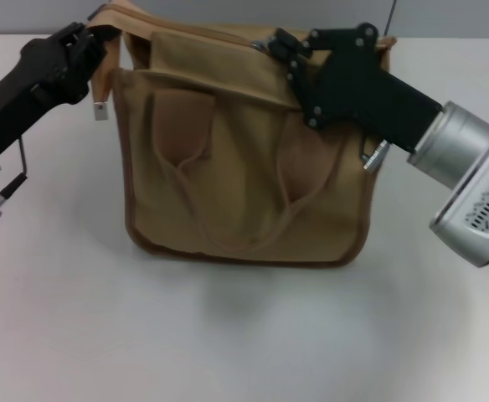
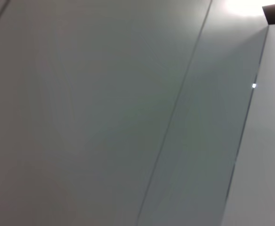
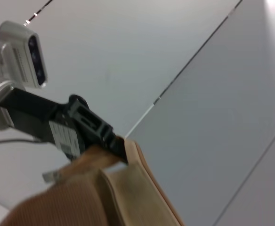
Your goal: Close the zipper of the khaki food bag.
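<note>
The khaki food bag [image 1: 244, 193] stands upright on the white table, front pocket and two strap handles facing me. The zipper [image 1: 203, 32] runs along its top panel. My right gripper [image 1: 276, 43] reaches over the bag's top from the right and is shut on the small silver pull [image 1: 262, 44], right of the top's middle. My left gripper [image 1: 94, 38] is shut on the bag's top left corner. The right wrist view shows that left gripper [image 3: 116, 143] pinching the tan edge of the bag [image 3: 128, 188]. The left wrist view shows only grey wall panels.
A small white tag [image 1: 100, 110] hangs from the bag's left corner below my left gripper. The white table [image 1: 228, 335] stretches in front of the bag and to both sides. A grey wall stands behind.
</note>
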Controlling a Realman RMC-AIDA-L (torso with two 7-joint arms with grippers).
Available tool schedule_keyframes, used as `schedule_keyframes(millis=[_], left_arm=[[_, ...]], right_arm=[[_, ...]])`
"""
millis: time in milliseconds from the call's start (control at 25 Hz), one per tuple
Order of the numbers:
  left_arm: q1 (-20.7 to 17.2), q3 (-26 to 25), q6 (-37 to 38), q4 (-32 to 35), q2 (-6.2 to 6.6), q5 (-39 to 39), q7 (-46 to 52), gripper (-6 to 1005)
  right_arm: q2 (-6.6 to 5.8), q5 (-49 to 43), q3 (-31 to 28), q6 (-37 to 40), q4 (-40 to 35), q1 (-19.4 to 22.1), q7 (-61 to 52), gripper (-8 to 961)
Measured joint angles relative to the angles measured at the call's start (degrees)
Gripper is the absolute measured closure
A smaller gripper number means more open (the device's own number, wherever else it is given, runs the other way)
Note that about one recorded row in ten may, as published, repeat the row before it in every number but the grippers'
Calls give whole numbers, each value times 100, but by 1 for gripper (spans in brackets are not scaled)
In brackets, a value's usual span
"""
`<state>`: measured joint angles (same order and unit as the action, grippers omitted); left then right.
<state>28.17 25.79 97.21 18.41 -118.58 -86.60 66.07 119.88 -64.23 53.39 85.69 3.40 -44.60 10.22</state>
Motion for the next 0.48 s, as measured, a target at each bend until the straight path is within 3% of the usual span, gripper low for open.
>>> schedule_keyframes(millis=[480], left_arm=[[-84, 30, -31, 22, 11, 76, 2, 976]], right_arm=[[0, 7, -522, 68, -154, 999, -26, 950]])
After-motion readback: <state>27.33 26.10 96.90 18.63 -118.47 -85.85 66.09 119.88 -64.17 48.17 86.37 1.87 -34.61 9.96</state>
